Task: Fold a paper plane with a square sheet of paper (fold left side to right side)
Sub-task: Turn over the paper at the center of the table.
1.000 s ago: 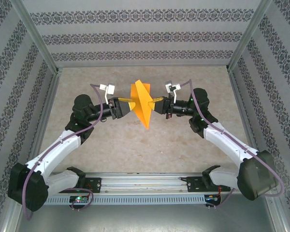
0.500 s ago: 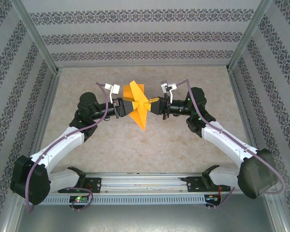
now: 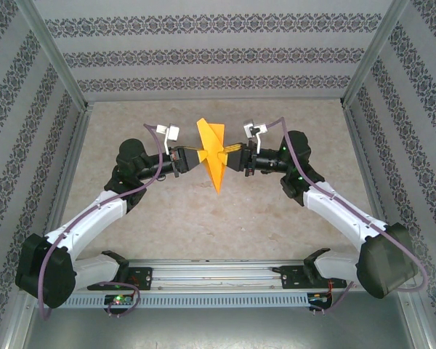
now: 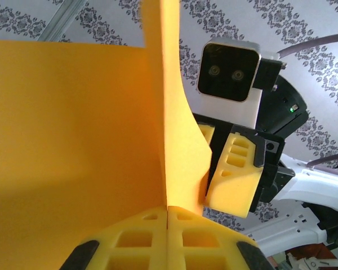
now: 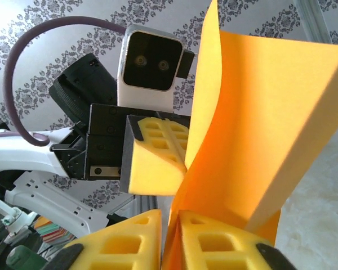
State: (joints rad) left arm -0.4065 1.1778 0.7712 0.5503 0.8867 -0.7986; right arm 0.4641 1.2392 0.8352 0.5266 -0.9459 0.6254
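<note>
The square sheet of paper (image 3: 213,163), bright orange and partly folded into a pointed shape with layered flaps, hangs in the air above the table between both grippers. My left gripper (image 3: 195,154) meets it from the left; in the left wrist view its jaws (image 4: 168,209) are pressed together on the paper's (image 4: 73,140) edge. My right gripper (image 3: 231,151) meets it from the right. In the right wrist view its jaws (image 5: 170,222) stand slightly apart, and the paper (image 5: 253,112) lies in the narrow gap against the right-hand finger.
The beige table top (image 3: 218,218) lies below the paper. Patterned walls with metal corner posts (image 3: 58,65) close in the left, right and back. A mounting rail (image 3: 218,276) with both arm bases runs along the near edge.
My left gripper's jaws have closed onto the paper. My right gripper's jaws have parted a little. My left gripper has shifted slightly to the right.
</note>
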